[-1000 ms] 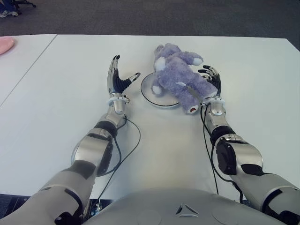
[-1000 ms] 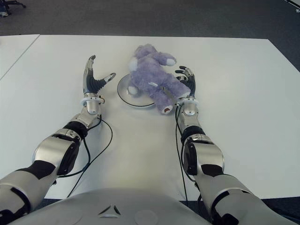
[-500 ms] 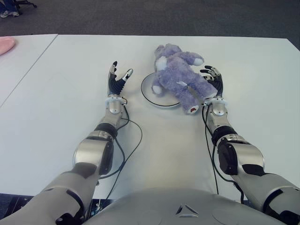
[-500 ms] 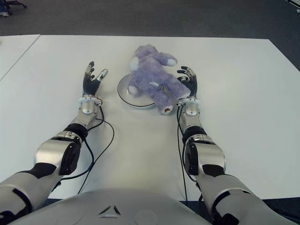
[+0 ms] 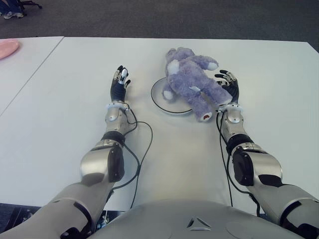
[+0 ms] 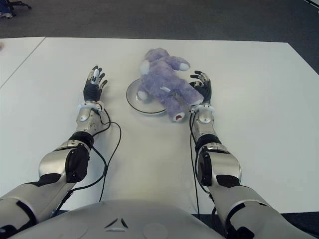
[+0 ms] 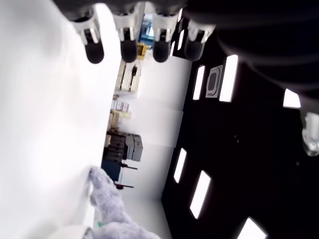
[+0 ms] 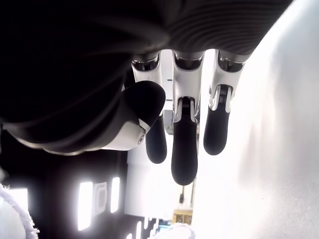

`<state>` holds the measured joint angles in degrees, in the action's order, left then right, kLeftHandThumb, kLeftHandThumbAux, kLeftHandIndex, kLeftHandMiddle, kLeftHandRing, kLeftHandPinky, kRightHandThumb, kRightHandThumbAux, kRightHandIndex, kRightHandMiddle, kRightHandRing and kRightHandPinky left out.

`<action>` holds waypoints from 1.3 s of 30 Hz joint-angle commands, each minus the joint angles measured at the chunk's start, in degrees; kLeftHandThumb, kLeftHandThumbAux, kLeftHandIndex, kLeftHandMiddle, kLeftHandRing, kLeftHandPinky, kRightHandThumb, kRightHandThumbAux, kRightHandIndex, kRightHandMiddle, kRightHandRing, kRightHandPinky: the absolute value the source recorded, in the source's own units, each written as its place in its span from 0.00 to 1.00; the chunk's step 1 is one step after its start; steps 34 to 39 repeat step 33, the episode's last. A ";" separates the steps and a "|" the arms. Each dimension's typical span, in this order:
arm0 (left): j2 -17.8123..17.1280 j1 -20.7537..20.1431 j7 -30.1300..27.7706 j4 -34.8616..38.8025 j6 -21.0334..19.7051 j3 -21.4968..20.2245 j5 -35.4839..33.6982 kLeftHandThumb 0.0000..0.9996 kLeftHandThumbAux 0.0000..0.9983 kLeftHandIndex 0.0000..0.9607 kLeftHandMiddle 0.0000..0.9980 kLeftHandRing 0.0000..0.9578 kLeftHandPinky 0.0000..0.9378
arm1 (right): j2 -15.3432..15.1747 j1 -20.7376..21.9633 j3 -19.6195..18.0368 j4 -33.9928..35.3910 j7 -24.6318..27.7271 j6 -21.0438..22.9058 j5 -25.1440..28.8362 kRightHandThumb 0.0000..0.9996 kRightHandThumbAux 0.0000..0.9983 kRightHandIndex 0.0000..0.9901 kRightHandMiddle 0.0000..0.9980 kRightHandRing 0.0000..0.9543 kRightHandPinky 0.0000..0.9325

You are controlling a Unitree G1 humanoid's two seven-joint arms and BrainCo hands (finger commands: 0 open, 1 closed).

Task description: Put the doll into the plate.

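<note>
Right hand (image 5: 229, 85) just beside doll (image 5: 193, 82), fingers spread, gripping nothing. Left hand (image 5: 118, 84) near plate's (image 5: 158, 97) other side, fingers extended, empty. Doll lies across plate toward table's (image 5: 70, 99) far edge, head and both legs overhanging rim. I judge doll placed. To finish well, I draw both hands back low and straight, avoid snagging fur.
</note>
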<state>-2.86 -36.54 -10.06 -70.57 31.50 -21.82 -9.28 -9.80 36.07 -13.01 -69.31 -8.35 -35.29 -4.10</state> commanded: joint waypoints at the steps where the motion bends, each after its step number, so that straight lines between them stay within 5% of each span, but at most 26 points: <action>1: 3.67 11.33 -1.15 -6.90 -8.86 -0.98 -0.74 0.00 0.44 0.00 0.05 0.05 0.08 | 2.44 -13.27 -0.31 -8.12 0.09 5.66 0.02 1.00 0.71 0.23 0.34 0.52 0.39; 39: 2.37 11.05 6.63 -6.90 -11.01 5.94 7.26 0.00 0.58 0.00 0.07 0.07 0.10 | 2.93 -13.27 -0.66 -8.15 0.00 5.80 -0.11 1.00 0.71 0.22 0.34 0.51 0.39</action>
